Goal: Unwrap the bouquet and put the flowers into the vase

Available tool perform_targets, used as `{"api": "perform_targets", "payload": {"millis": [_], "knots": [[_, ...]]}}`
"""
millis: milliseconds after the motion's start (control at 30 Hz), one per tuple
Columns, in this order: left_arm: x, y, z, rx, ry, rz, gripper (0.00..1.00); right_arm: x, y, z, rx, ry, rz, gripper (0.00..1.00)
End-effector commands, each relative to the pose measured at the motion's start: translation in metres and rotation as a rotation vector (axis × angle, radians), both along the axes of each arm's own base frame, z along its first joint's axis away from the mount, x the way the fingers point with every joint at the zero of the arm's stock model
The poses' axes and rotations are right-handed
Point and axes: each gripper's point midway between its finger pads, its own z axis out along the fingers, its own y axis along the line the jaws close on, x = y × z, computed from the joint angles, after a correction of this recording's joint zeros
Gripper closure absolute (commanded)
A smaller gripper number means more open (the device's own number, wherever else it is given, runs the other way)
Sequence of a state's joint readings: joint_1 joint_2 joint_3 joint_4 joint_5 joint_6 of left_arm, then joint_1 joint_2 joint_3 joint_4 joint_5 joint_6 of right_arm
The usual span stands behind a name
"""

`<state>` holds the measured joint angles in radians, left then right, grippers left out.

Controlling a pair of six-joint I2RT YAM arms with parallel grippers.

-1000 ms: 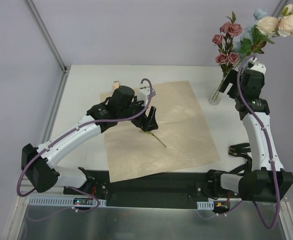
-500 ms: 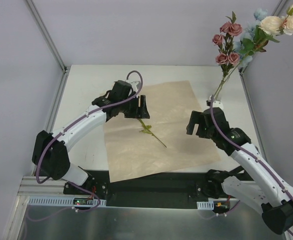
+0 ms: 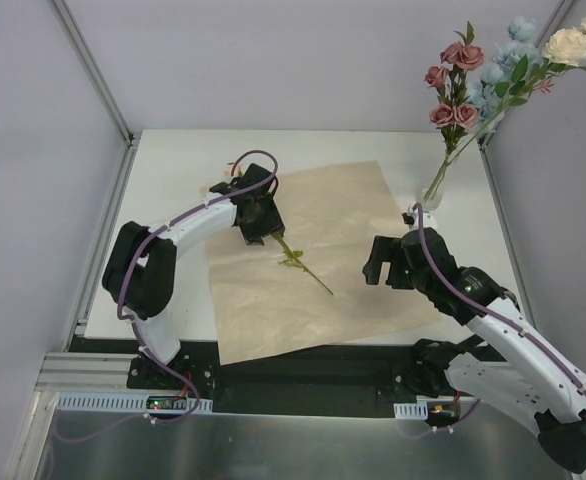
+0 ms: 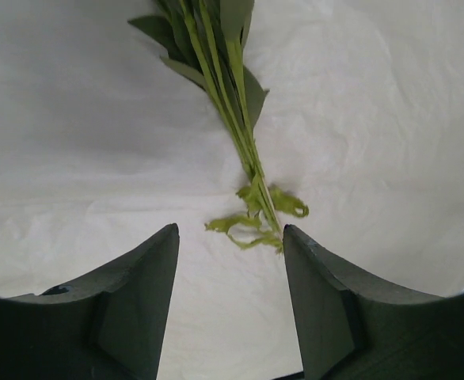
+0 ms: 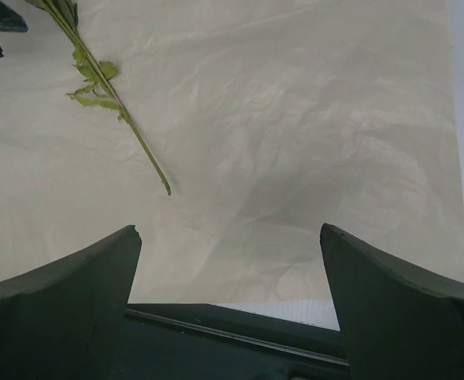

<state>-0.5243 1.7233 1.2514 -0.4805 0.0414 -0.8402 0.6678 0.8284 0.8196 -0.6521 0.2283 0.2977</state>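
The bouquet's tan paper (image 3: 343,250) lies spread flat on the table. One green stem (image 3: 308,270) with small leaves lies loose on it. Its upper end runs under my left gripper (image 3: 261,230). In the left wrist view the stem (image 4: 236,119) lies ahead of my left gripper (image 4: 230,231), which is open with nothing between its fingers; curled leaves sit by the right fingertip (image 4: 295,237). My right gripper (image 3: 376,266) hovers wide open over the paper's right part. The clear vase (image 3: 432,190) holds pink, blue and cream flowers (image 3: 473,90).
The black base rail (image 5: 216,332) runs along the near table edge, just below the paper's front edge (image 3: 273,350). Flower heads lean up and right, past the table's back right corner. Grey walls enclose the table.
My right arm has left the vase and swung down over the paper's right side. My left gripper has slid up-left along the stem and its jaws have narrowed.
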Motion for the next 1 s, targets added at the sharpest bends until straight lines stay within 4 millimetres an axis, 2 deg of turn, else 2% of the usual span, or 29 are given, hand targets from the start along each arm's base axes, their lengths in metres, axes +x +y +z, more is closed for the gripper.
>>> {"api": "perform_targets", "payload": {"millis": [0,133,300,567,767,967], "knots": [[0.025,0.010,-0.006,0.124,0.021,0.143,0.46,-0.009,-0.014,-0.002,-0.040,-0.009,-0.001,0.01],[0.034,0.006,-0.019,0.148,0.060,0.162,0.45,-0.014,-0.024,0.000,-0.037,-0.045,-0.022,0.01],[0.033,0.008,-0.037,0.174,0.104,0.207,0.52,-0.019,-0.031,-0.001,-0.040,-0.057,-0.032,0.00],[0.039,0.004,-0.048,0.175,0.122,0.227,0.59,-0.019,-0.029,0.001,-0.033,-0.051,-0.031,0.00],[0.041,0.006,-0.044,0.179,0.109,0.240,0.64,-0.021,-0.028,-0.004,-0.020,-0.034,-0.038,0.00],[0.037,-0.001,-0.028,0.146,0.084,0.246,0.61,-0.021,-0.027,-0.006,-0.018,-0.025,-0.039,0.00]]}}
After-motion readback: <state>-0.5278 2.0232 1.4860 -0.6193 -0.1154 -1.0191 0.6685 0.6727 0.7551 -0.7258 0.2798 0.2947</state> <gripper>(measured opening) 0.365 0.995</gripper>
